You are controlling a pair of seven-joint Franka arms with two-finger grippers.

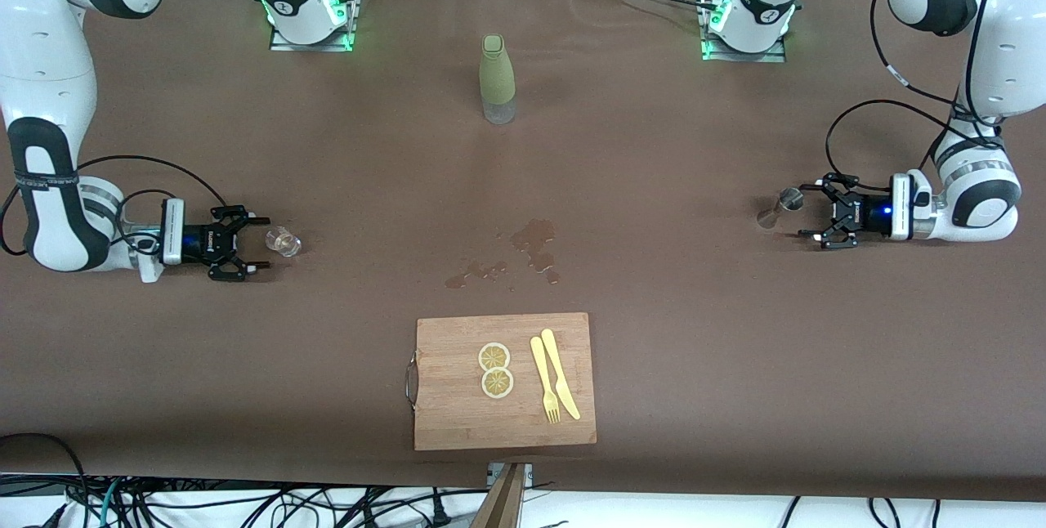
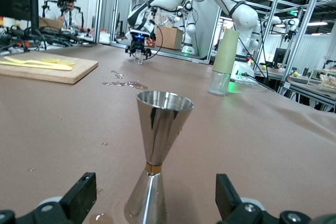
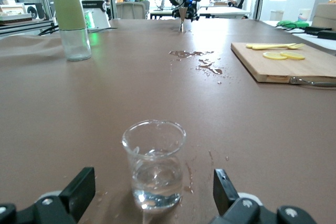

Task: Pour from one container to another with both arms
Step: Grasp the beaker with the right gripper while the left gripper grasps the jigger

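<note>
Left gripper jaws released around steel measure; right gripper jaws released around glass; clench squarely, lift level over spill.

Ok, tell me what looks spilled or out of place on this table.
Liquid has been spilled: puddles and smaller wet patches lie on the brown table cover, between the bottle and the cutting board. Droplets also sit near the glass and jigger. Nothing else looks askew.
</note>
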